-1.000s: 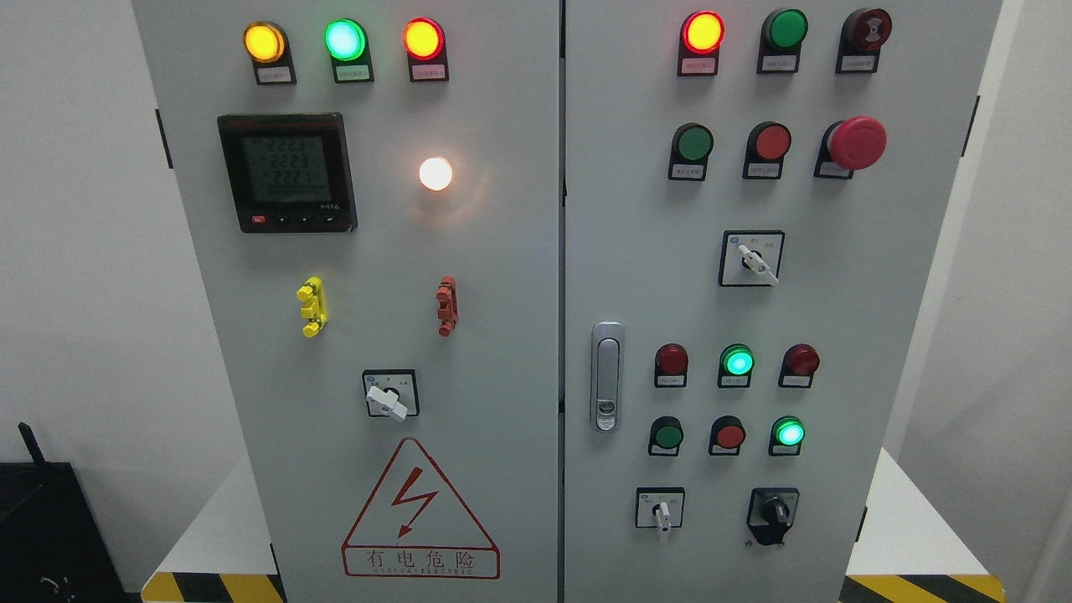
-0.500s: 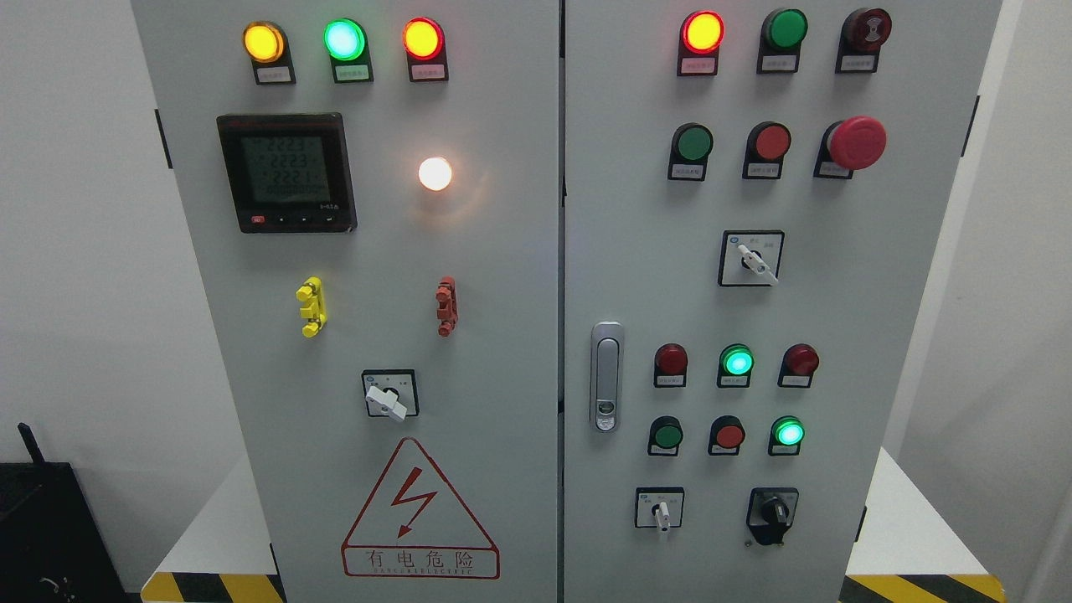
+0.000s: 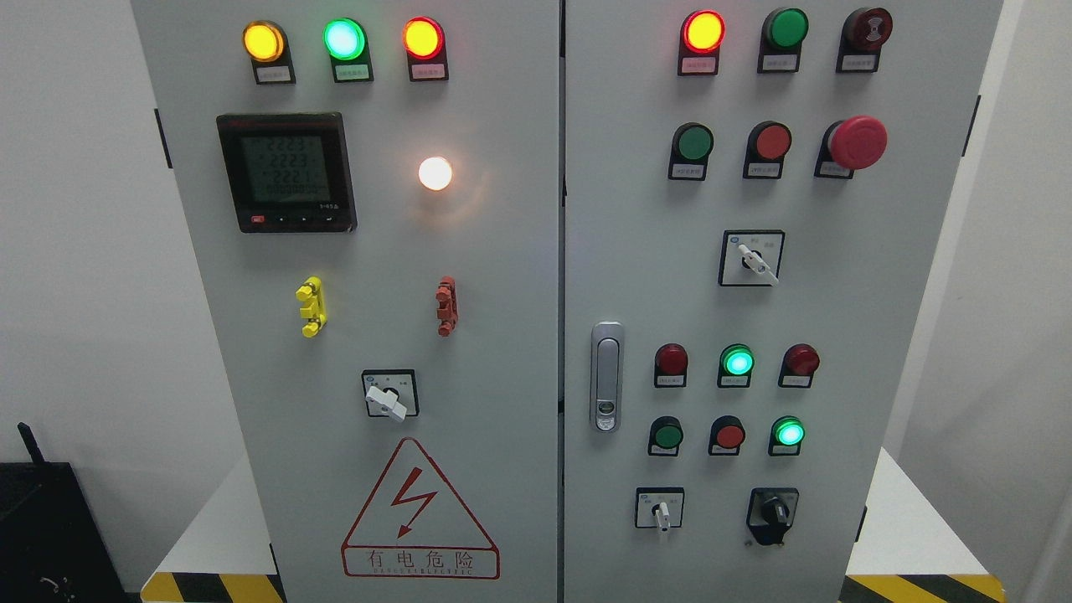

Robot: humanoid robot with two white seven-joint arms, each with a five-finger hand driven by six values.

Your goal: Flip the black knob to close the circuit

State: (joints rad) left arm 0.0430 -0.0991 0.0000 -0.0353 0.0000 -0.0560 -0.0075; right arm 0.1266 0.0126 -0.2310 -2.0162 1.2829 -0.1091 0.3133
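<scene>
No hand is showing. The black knob [image 3: 773, 512] is sitting at the lower right of the cabinet's right door [image 3: 837, 335]; the warning triangle [image 3: 419, 511] on the left door is reading 有电危险, and the meter [image 3: 286, 172] is displaying 2221.

a grey two-door cabinet [image 3: 502, 251] fills the frame. upper left, a digital meter [image 3: 286, 172] sits below amber, green and red lamps, with a white lamp [image 3: 435, 173] lit to its right. a red mushroom button [image 3: 858, 141] stands upper right. a lightning warning triangle [image 3: 419, 511] marks the lower left door.
</scene>
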